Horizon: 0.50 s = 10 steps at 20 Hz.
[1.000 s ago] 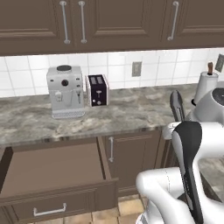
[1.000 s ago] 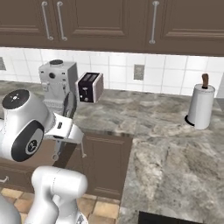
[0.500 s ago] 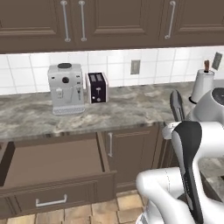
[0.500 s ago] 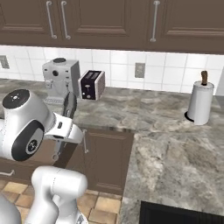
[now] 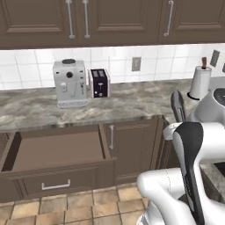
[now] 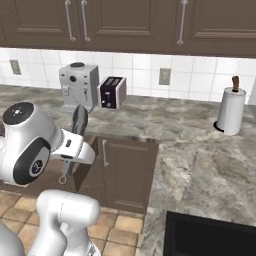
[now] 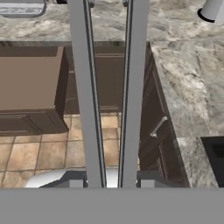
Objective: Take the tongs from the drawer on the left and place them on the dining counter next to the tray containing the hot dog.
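My gripper (image 7: 111,183) is shut on the slim grey tongs (image 7: 85,87), and their two long arms run up the middle of the hand view. In the base views the tongs (image 5: 177,105) (image 6: 79,124) stand nearly upright beside my raised arm, held in the gripper (image 6: 73,150). The wide brown drawer (image 5: 57,151) stands pulled open at the lower left, its inside bare; it appears also as the drawer (image 7: 30,83) left of the tongs. The dining counter, the tray and the hot dog are out of view.
On the marbled counter (image 5: 127,103) under the tiled backsplash stand a coffee machine (image 5: 69,82), a black toaster (image 5: 99,82) and a paper towel roll (image 6: 231,111). A black cooktop (image 6: 210,235) lies at the right. Closed cabinet doors (image 6: 125,172) and a tiled floor (image 5: 88,204) are below.
The whole scene has shifted a little in both base views, so the camera has moved with the base. The tongs stay held in the gripper, and the drawer stays open.
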Motion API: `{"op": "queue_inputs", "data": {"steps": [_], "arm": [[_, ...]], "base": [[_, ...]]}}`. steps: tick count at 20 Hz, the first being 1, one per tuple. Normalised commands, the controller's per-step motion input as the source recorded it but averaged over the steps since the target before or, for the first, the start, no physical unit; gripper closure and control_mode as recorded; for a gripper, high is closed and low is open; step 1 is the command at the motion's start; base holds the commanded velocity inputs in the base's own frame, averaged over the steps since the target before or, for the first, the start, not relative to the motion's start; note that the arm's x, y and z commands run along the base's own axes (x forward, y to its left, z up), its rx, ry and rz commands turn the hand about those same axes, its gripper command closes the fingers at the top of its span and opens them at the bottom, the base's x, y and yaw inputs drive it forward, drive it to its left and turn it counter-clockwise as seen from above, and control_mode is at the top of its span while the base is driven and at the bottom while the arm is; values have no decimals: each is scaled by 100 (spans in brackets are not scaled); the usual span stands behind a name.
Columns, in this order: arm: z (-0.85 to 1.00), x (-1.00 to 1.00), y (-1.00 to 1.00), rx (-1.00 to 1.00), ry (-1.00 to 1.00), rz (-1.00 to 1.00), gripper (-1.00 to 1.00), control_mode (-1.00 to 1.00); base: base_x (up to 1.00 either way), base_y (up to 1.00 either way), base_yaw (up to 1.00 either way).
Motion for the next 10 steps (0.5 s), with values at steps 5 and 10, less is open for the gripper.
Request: {"op": "queue_inputs", "data": {"steps": [5, 10], "arm": [[0, 0, 0, 0, 0, 0, 100, 100], [0, 0, 0, 0, 0, 0, 100, 100]], "base": [[-29, 36, 17], [-26, 43, 20]]}}
